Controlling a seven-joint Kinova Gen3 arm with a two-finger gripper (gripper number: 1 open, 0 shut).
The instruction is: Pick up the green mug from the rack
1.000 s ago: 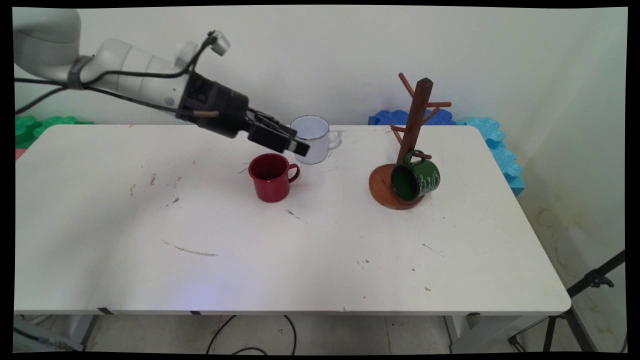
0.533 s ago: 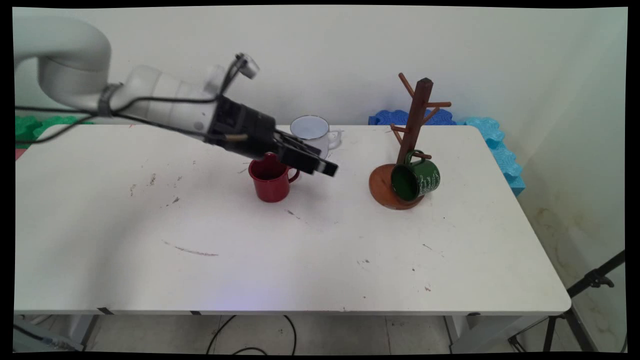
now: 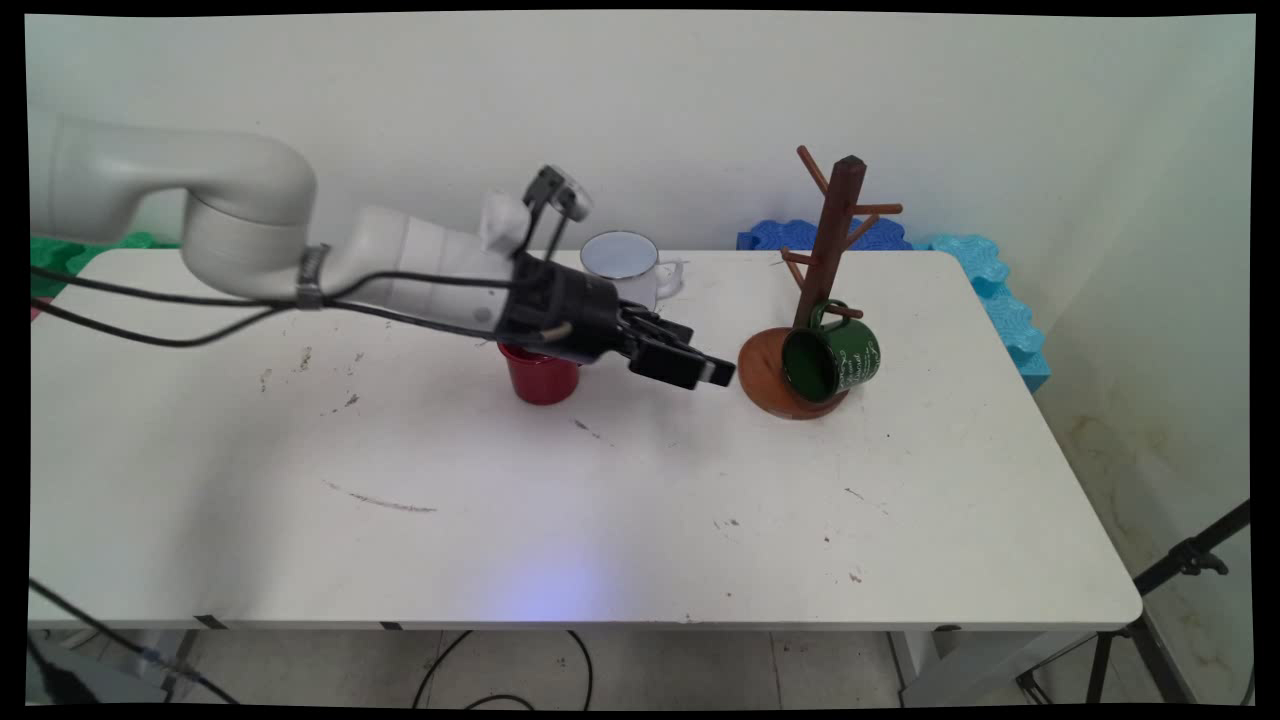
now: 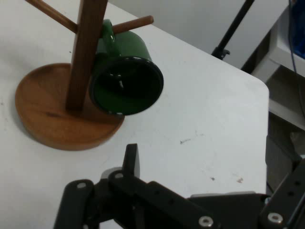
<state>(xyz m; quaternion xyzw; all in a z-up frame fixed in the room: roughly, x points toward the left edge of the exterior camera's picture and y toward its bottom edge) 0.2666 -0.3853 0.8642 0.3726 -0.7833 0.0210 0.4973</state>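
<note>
My black gripper (image 3: 712, 372) hovers low over the white table (image 3: 600, 520), pointing right, a short way left of the wooden mug tree (image 3: 836, 230). It is open and holds nothing. A green mug (image 3: 832, 358) hangs by its handle on a low peg, tilted, mouth toward me. In the hand view the green mug (image 4: 126, 86) and the mug tree's round base (image 4: 57, 124) lie just ahead of one finger (image 4: 131, 160). A red mug (image 3: 540, 380) stands behind my wrist, partly hidden. A white mug (image 3: 625, 265) stands farther back.
Blue foam blocks (image 3: 960, 260) lie behind the table's far right corner, green ones (image 3: 60, 255) at the far left. A black tripod (image 3: 1170, 590) stands on the floor at the right. Black cables hang from the arm.
The arm has swung right and lower, carrying the gripper from beside the white mug, over the red mug, to just left of the mug tree's base. The mugs stayed put.
</note>
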